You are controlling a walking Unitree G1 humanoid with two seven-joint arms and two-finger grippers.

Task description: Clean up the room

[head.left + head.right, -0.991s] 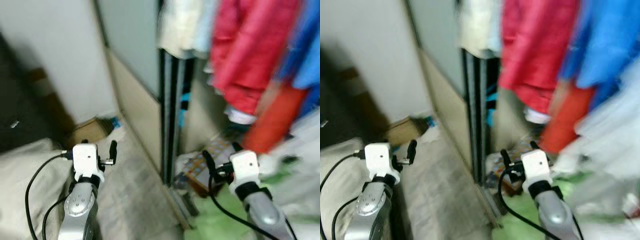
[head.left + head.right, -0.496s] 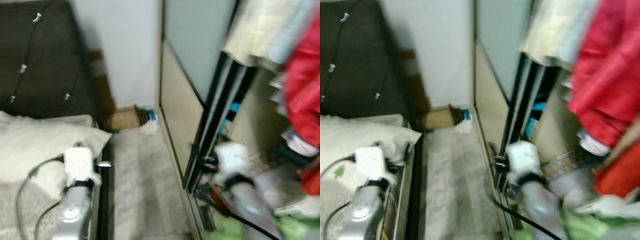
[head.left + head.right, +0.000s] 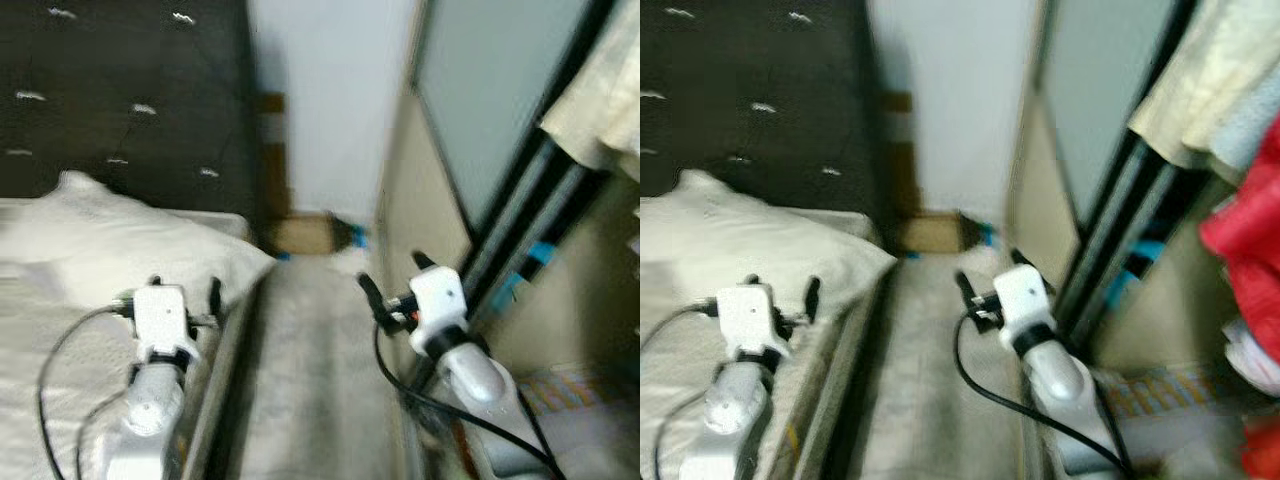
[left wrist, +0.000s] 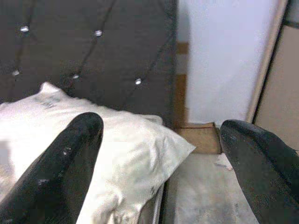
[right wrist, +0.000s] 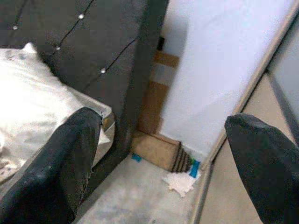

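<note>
A crumpled white scrap (image 5: 180, 183) lies on the grey floor at the far end of the aisle, beside a blue bit (image 5: 194, 169) and a flat cardboard box (image 5: 156, 149) against the wall. My left gripper (image 3: 185, 290) hovers open and empty over the bed's edge, by the white pillow (image 4: 117, 140). Over the aisle floor, my right gripper (image 3: 393, 277) is held open with nothing between its fingers, well short of the scrap. The eye views are blurred.
A dark tufted headboard (image 3: 120, 100) and the bed fill the left. The sliding wardrobe door (image 3: 480, 90) runs along the right, with a cream garment (image 3: 600, 110) and a red one (image 3: 1250, 240) hanging beyond. The aisle floor (image 3: 320, 380) is narrow.
The camera has swung to the left: the bed and headboard now fill the left, and the wardrobe's clothes have slid off to the right. Both arms have moved and turned.
</note>
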